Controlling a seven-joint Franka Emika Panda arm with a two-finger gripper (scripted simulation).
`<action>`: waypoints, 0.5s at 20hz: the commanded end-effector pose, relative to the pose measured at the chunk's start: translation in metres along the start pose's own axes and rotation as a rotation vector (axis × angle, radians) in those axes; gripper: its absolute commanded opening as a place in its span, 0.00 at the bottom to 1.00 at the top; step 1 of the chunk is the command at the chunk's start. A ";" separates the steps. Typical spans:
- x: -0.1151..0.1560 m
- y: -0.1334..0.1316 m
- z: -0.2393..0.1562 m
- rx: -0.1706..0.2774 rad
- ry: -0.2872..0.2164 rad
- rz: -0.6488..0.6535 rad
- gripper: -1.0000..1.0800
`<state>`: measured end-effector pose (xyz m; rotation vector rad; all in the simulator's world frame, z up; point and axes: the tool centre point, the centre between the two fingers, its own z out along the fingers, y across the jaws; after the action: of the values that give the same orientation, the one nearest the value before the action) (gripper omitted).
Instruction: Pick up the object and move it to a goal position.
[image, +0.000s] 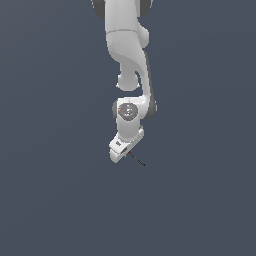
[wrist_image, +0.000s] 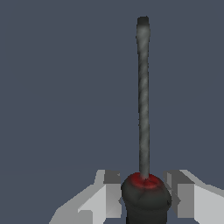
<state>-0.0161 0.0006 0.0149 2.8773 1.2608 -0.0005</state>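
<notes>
On my wrist feed the gripper (wrist_image: 144, 199) was clamped on the screwdriver (wrist_image: 143, 109), its two pale fingers (wrist_image: 109, 192) pressed against either side of the red-and-black handle. The thin dark shaft ran straight out from between them to its tip. In the exterior view, just below the frame's centre, the gripper (image: 124, 151) held the screwdriver (image: 136, 158), whose shaft slanted toward the lower right, with the white arm (image: 127, 45) reaching down from the top edge.

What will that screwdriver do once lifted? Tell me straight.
The screwdriver probably stays stiff: its thin shaft looks straight. It likely weighs little. Its rounded handle sits between the gripper fingers, so it might pivot or slip if held loosely.
</notes>
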 end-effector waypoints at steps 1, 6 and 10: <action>0.000 0.000 0.000 0.000 0.000 0.000 0.00; 0.001 0.003 0.000 0.000 0.000 0.000 0.00; 0.004 0.011 0.000 0.000 0.000 0.000 0.00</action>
<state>-0.0094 -0.0010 0.0149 2.8771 1.2644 -0.0017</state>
